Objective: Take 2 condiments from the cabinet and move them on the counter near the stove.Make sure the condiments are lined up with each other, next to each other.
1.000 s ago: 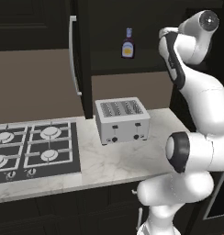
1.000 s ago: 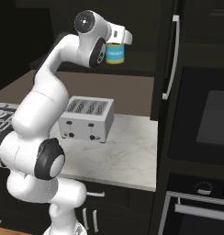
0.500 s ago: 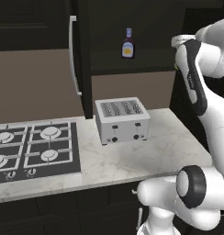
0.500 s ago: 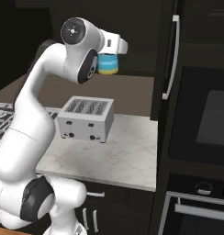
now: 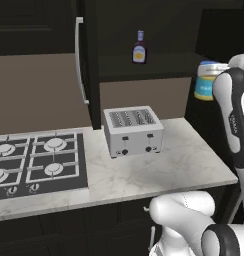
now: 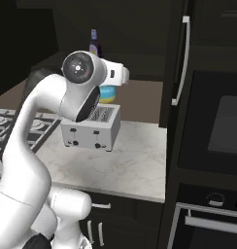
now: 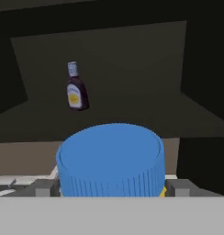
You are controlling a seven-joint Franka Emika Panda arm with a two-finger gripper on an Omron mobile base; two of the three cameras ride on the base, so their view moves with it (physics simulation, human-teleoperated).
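- gripper (image 7: 112,190) closed on the jar (image 7: 110,158); jaws stand wide because the jar is wide, blue lid sits right at the hand camera, fingertips showing on either side of the lid
- jar (image 5: 208,81) is up in the air at the right, clear of the counter (image 5: 159,172), yellow-and-teal bands showing under the lid, white arm link covering its right side
- from the right base camera the jar (image 6: 109,92) peeks out just under the wrist, above the toaster (image 6: 90,129)
- counter: marbled top; stove (image 5: 36,162) on its left part, toaster (image 5: 132,130) standing near the back just right of the stove, not touching it
- cabinet door (image 5: 86,60) swung open, edge-on, silver bar handle facing left
- far: bottle (image 5: 139,48) upright on the dark cabinet shelf, above and behind the toaster, well apart from the jar
- hand camera has the bottle (image 7: 76,87) beyond the lid, upper left, looks tilted there
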